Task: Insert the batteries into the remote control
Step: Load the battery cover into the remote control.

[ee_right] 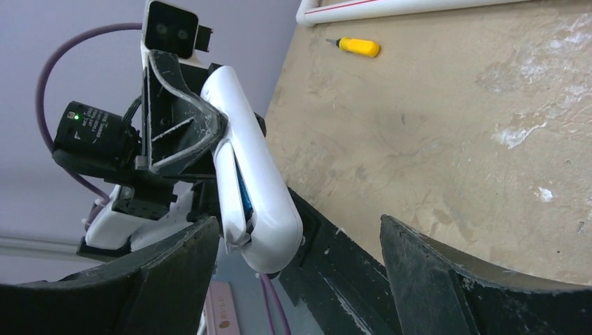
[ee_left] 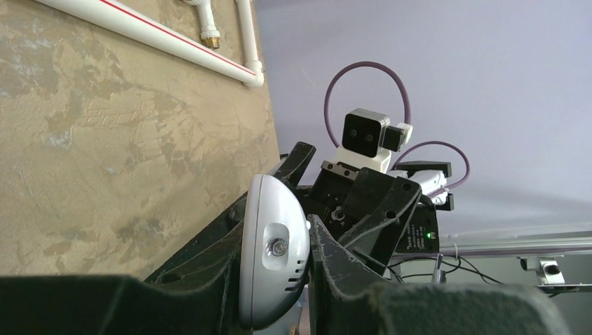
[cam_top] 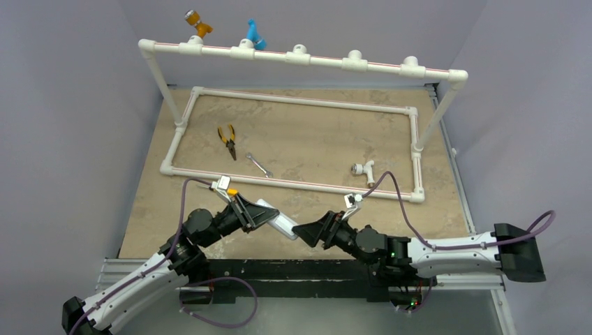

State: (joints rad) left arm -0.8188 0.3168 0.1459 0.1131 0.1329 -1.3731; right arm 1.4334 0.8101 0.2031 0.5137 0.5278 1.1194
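Two robot arms are facing each other at the near edge of the desk (cam_top: 314, 132). The left end effector (cam_top: 267, 215) is gripping a white remote control (cam_top: 286, 227) and pointing its free end at the right end effector (cam_top: 300, 234). Behind them, pliers (cam_top: 227, 140), a wrench (cam_top: 259, 164) and a white pipe fitting (cam_top: 363, 169) are lying inside a pipe frame (cam_top: 300, 100).

Bench (cam_top: 314, 132): tan, mottled flat top. Lying on it:
- white PVC pipe frame (cam_top: 300, 100), rectangular, red stripe along the pipes, takes up most of the far half
- yellow-handled pliers (cam_top: 227, 141), inside the frame, left part
- small silver metal wrench (cam_top: 259, 165), inside, right of the pliers, near the front pipe
- white pipe fitting with a metal end (cam_top: 363, 169), inside, right part, close to the front pipe
- yellow-handled screwdriver (ee_right: 356, 47), in the right wrist view, near a frame pipe, not touching
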